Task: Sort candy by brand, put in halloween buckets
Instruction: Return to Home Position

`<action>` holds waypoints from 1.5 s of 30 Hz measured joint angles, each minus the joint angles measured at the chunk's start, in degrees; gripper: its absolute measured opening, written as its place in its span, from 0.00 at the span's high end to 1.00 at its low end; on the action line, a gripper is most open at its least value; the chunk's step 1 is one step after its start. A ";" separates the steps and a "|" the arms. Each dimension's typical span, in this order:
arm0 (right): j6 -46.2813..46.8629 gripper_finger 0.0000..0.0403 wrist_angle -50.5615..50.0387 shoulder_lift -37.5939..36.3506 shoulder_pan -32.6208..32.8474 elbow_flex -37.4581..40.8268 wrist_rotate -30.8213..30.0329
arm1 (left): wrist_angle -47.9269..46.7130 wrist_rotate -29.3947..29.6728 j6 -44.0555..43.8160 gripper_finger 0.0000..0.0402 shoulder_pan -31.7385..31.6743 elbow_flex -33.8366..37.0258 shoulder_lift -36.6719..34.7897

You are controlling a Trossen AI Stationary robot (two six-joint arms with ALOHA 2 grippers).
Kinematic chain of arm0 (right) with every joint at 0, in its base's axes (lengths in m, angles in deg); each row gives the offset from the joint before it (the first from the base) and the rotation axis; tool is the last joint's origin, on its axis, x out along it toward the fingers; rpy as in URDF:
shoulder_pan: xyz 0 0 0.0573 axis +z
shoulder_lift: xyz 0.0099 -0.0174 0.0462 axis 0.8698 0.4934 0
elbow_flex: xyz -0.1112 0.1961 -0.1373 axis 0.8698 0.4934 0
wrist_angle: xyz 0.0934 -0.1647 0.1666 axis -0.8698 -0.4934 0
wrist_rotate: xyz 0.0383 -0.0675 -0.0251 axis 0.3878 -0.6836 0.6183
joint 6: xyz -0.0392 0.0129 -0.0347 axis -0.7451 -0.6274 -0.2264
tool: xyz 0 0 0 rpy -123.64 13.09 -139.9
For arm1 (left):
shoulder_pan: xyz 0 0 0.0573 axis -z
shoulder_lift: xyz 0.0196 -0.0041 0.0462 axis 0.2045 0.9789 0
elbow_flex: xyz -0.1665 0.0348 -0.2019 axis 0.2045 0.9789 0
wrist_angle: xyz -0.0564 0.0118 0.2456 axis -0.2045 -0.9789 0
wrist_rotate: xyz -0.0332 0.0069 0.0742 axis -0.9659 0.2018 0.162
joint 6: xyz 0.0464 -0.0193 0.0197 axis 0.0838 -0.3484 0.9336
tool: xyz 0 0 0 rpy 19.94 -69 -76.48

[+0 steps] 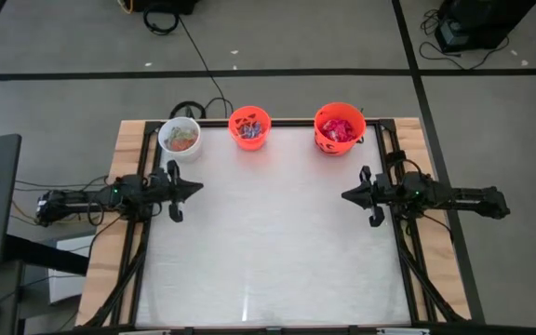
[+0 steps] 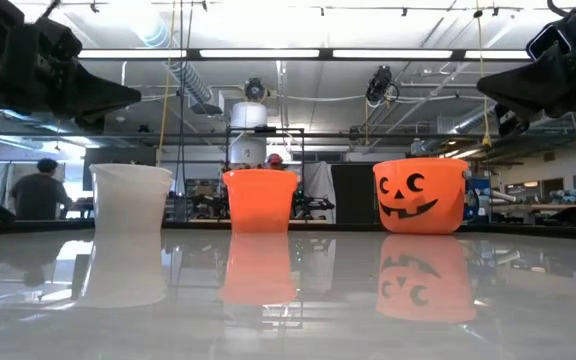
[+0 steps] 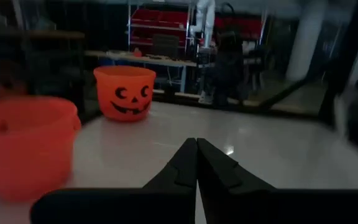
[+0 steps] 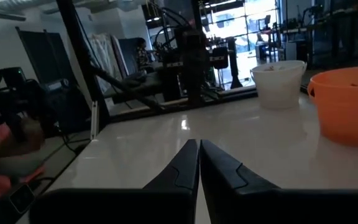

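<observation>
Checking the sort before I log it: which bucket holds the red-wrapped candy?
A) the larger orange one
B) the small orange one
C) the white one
A: seen from above, the larger orange bucket has the red candy inside it.

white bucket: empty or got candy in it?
Not empty. The white bucket stands upright, and the high view shows green and orange candy inside. How full it is: cannot tell.
</observation>
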 joint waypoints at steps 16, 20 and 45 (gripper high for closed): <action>-0.13 0.93 -0.04 0.01 0.00 0.00 0.00 | 0.51 0.02 -8.79 0.96 -0.01 0.02 0.00; -0.13 0.93 -0.04 0.02 0.00 0.00 0.00 | 0.52 0.02 -8.79 0.96 -0.01 0.02 0.00; -0.13 0.93 -0.04 0.00 0.00 -0.02 0.00 | 0.55 0.04 -8.79 0.96 -0.01 0.03 0.00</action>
